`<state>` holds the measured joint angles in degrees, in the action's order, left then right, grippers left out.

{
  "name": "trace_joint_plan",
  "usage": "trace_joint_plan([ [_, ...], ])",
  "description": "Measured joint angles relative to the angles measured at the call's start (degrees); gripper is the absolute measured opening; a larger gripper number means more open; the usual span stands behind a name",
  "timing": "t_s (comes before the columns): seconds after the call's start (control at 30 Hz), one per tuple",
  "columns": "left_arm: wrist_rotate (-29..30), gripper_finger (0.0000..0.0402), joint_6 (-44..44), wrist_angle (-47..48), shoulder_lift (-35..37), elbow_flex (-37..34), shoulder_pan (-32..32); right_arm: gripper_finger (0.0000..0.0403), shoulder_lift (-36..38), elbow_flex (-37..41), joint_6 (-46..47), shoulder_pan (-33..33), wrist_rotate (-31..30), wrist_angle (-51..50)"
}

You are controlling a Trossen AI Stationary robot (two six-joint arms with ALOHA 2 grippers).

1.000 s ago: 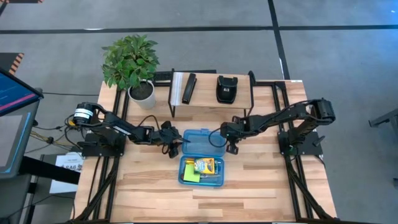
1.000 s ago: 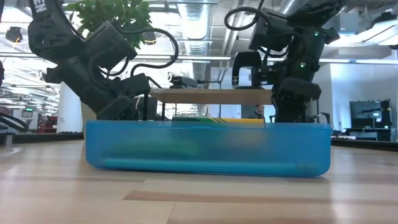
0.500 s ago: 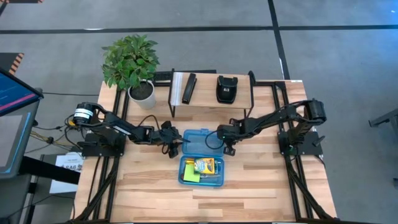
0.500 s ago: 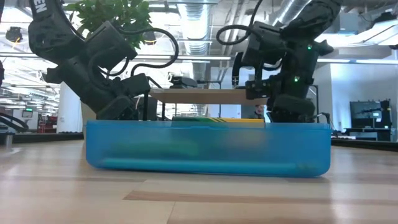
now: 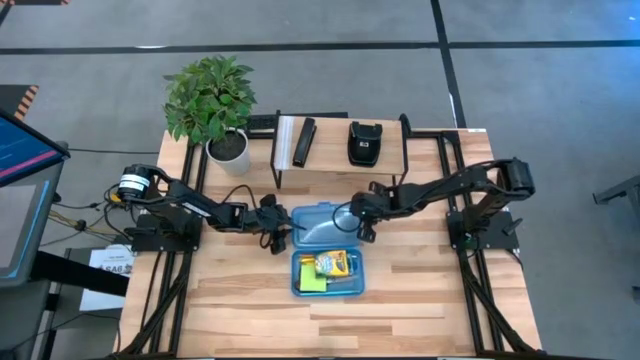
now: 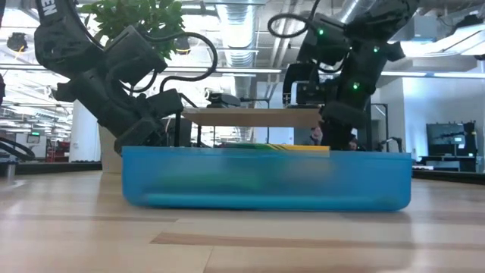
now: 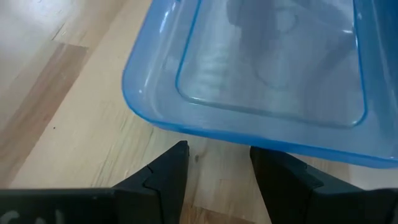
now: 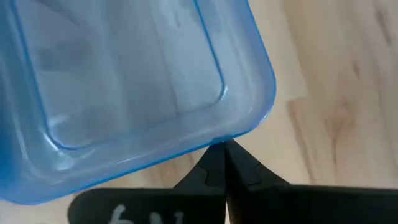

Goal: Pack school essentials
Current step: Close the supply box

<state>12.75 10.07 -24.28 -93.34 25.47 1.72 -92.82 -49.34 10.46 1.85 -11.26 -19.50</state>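
Note:
A translucent blue hinged case lies open mid-table. Its base [image 5: 298,288] holds the yellow-green crayon box [image 5: 330,265] and the lime-green sticky-note pad [image 5: 312,284], and its lid [image 5: 315,222] lies on the far side. My left gripper [image 7: 217,152] stands open at the lid's left edge [image 7: 186,127], the wood showing between its fingers. My right gripper [image 8: 224,149] is shut, its tips at the lid's right edge. Other school essentials show in the base too. My right gripper meets the lid's rim [image 8: 214,140] with its shut fingertips, close to a rounded corner [image 8: 264,93]. The fingers slant down from the table's right. Whether the tips sit against the rim or under it, I cannot tell. The lid rests on the table.
A low wooden shelf [image 5: 340,170] stands at the far side with two black objects [image 5: 303,142] [image 5: 363,143] on it. A potted plant [image 5: 215,100] stands at the far left. Bare wood lies between the case and the table's near edge.
My right gripper has gone toward the table's left, up to the lid's right edge, tipping more steeply down. The whole case has slid a little toward the table's right, as the low view shows.

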Motion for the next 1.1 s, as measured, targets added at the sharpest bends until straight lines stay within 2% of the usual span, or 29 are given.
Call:
trace_joint_plan([
  [0.4, 4.05, 0.0169, -3.79, 0.58, -0.02, 0.72, 2.06, 0.0008, 0.97, -0.24, -0.29, -0.32, 0.83, 1.32],
  [0.63, 4.53, 0.0169, -7.28, 1.69, -0.02, 3.04, 3.33, 0.0008, 0.97, -0.24, -0.59, -0.35, 0.80, 1.72],
  [0.9, 8.29, 0.0169, -9.68, 4.50, 0.01, 4.81, 4.95, 0.0008, 0.97, -0.22, -1.38, -1.51, 0.60, 1.43],
  [1.1, 10.70, 0.0169, -10.24, 6.88, 4.22, 4.87, 5.35, 0.0008, 1.05, -0.20, -1.51, -2.23, 0.60, 1.56],
])
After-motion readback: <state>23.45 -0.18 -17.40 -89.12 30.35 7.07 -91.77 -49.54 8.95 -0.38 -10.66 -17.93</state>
